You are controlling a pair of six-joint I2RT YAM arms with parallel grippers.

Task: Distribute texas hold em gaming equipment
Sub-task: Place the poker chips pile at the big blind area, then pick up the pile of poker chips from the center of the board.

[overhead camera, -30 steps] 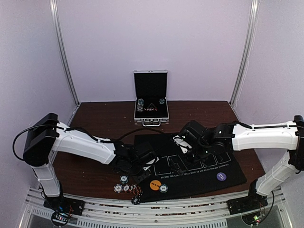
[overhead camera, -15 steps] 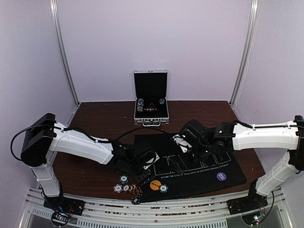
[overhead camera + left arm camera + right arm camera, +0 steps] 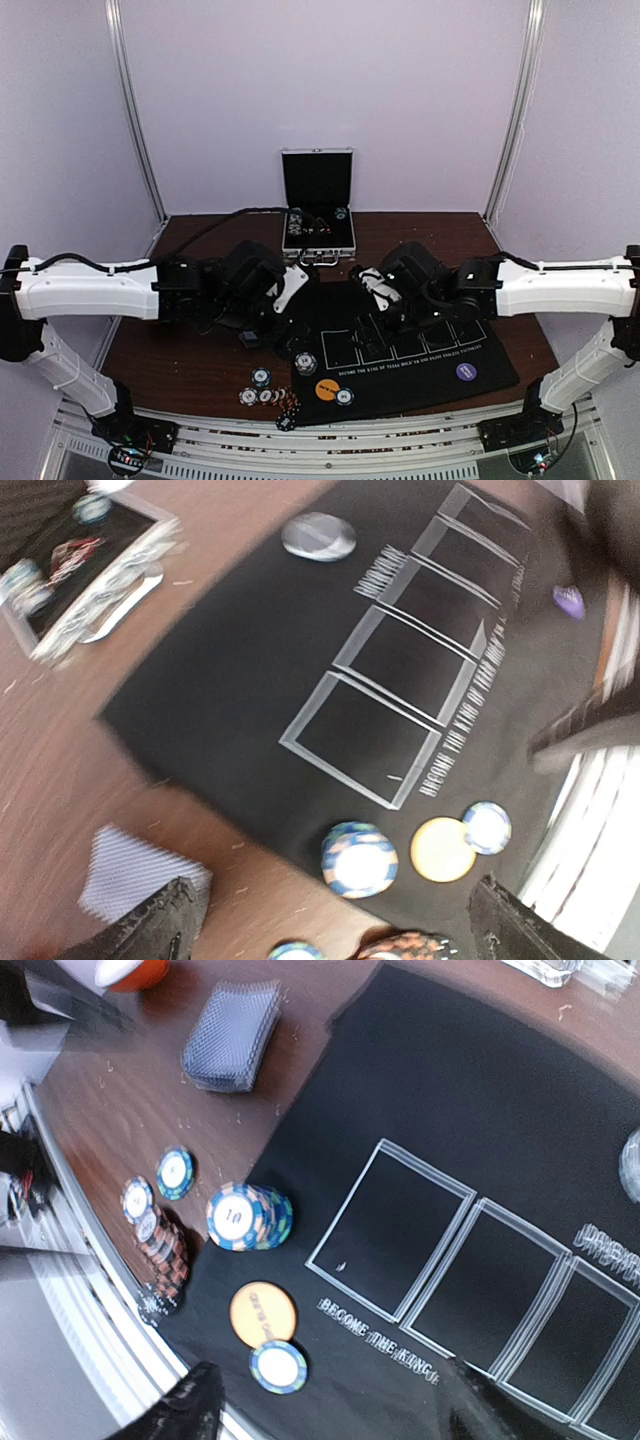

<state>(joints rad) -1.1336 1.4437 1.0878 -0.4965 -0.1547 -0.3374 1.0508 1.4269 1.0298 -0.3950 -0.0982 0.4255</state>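
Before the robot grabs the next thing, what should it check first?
1. Left claw open, nothing in it: ok.
2. Right claw spread, nothing in it: ok.
3. Card deck on bare wood, nothing on top: ok.
4. Chip stack at the edge of the mat, away from both claws: ok.
5. Printed boxes in view free of cards: ok.
6. Chip stack perfectly straight: cannot tell.

Dark wooden table with black mat, card deck, loose chips and open silver case (far edge)
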